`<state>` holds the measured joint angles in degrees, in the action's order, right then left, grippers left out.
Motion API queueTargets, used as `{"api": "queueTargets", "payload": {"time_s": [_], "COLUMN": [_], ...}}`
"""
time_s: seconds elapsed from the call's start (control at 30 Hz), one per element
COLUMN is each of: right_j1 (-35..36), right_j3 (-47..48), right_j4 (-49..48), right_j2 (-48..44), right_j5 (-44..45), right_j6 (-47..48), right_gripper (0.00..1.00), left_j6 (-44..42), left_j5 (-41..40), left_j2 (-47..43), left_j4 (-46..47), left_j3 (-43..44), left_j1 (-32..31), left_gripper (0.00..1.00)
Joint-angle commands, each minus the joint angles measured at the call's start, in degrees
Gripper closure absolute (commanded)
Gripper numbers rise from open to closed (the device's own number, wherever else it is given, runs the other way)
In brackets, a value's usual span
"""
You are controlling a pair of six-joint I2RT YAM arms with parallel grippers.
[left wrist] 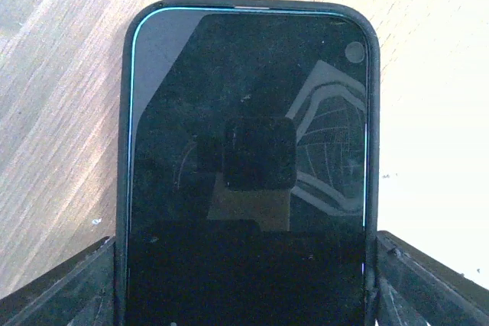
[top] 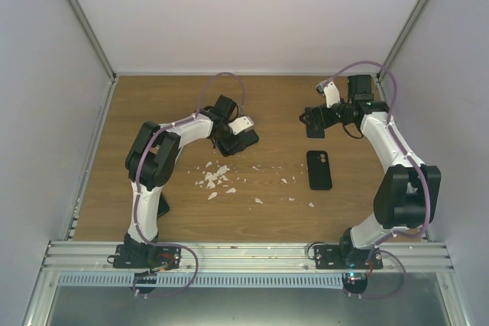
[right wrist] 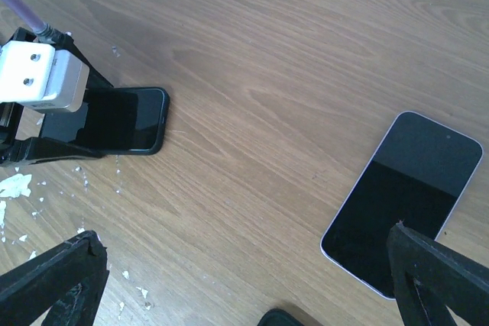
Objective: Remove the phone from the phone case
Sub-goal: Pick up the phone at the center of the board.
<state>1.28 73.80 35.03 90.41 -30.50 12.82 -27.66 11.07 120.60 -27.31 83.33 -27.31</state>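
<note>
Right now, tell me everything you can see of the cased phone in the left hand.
The cased phone is held screen up, flat, low over the wooden table; contact with it cannot be judged. A matte black, rubbery-looking case with rounded corners rims the dark, glossy, unlit screen, which shows reflections and a round mark in one top corner. The left hand clamps its lower long edges, a finger on each side.

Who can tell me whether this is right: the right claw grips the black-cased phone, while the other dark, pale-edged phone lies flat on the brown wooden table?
The left claw, not the right, grips the black-cased phone; the left wrist view shows it. The right claw is open, holding nothing. The other dark, pale-edged phone does lie flat on the brown wooden table.
</note>
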Motion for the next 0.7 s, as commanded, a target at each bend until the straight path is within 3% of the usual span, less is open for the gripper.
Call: {"api": "queueTargets", "payload": {"time_s": [0.0, 0.07, 0.17, 0.67], "right_j1": [-0.3, -0.3, -0.4, 0.0], "right_j3": [0.3, 0.1, -0.5, -1.4], "right_j4": [-0.7, -1.0, -1.9, -1.9], "right_j2": [-1.3, -1.8, -3.0, -2.8], "right_j5": [-1.1, -0.9, -1.1, -4.8], "right_j6": [0.3, 0.4, 0.2, 0.1], "right_gripper": [0.00, 0.00, 0.00, 0.00], "left_j6": [-1.9, -1.4, -2.4, -13.6], "left_j5": [-5.2, -4.8, -4.1, -1.7], "left_j2": [3.1, 3.3, 1.8, -14.1], "left_j4": [-7.3, -8.0, -8.4, -3.1], "left_j3": [-2.2, -1.1, -0.8, -13.0], "left_j1": [0.8, 0.7, 0.2, -4.3], "left_gripper": [0.25, 0.38, 0.49, 0.56]}}
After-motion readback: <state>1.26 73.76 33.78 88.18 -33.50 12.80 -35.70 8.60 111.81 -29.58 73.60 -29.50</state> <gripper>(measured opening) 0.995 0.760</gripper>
